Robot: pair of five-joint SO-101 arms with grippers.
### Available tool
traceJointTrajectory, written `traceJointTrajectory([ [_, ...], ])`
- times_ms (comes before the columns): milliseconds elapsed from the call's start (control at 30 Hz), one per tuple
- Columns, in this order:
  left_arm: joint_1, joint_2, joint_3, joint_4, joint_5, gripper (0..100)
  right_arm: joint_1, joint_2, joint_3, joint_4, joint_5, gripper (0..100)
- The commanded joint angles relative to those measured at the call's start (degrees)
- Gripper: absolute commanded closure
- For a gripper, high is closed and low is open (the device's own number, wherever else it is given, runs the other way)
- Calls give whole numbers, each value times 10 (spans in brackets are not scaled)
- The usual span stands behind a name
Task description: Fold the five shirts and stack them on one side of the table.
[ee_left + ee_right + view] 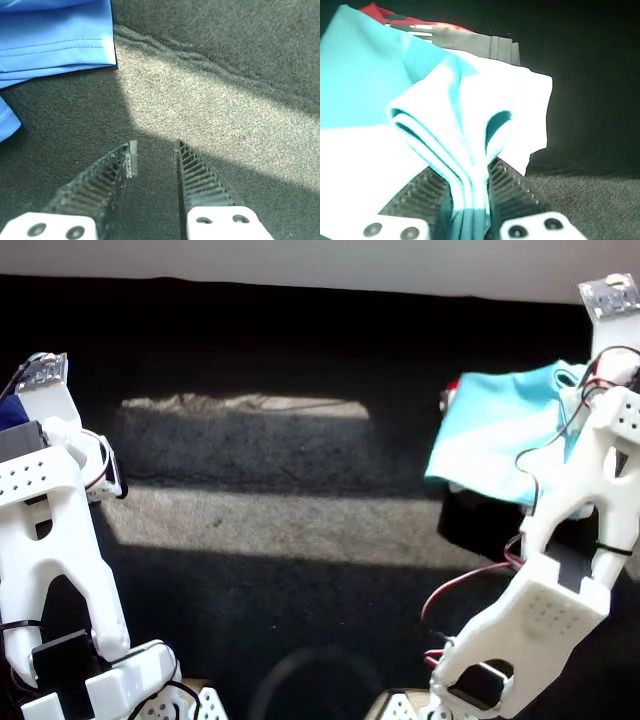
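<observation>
Turquoise shirt (490,445) lies at the far right of the counter (300,580) in the high view, bunched under the right arm (575,530), with a sliver of red shirt (449,396) poking out at its left edge. The left arm (50,510) stands at the left edge with a bit of blue shirt (10,412) beside it, well apart from the turquoise one. Left wrist view: left hand (154,159) has its fingers apart with nothing between them, over bare dark counter; the blue shirt lies flat near it, not touched. Right wrist view: right hand (469,197) is clamped on a gathered ridge of the turquoise shirt, several layers pinched together. The red shirt and a dark shirt (487,47) lie under it, likely the stack. Handling: thin knit, light and limp, so it will sag and unfold from any single pinch and probably drag the layers below. Best taken at a hem or folded edge through all layers, not mid-panel. The blue shirt's stitched hem looks the easiest hold for the left hand.
</observation>
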Motion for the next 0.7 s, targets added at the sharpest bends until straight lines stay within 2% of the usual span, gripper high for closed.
traceJointTrajectory([
  [0, -4, -17, -4, 4, -4, 867, 19, 19, -9, -46, 9, 992],
  [133, -3, -16, -4, 3, -4, 867, 21, 29, -9, -61, 10, 961],
  [233, -2, -16, -4, 2, -4, 867, 16, 30, -9, -61, 6, 820],
  [300, -2, -16, -4, 2, -4, 867, 13, 28, -9, -72, 5, 762],
  [433, -2, -16, -4, 3, -4, 867, 15, 29, -46, -102, -4, 754],
  [600, -3, -16, -4, -1, -4, 867, 19, 27, -126, -78, -130, 755],
  [667, -4, -16, -5, -1, -4, 867, 19, 28, -164, -44, -165, 802],
])
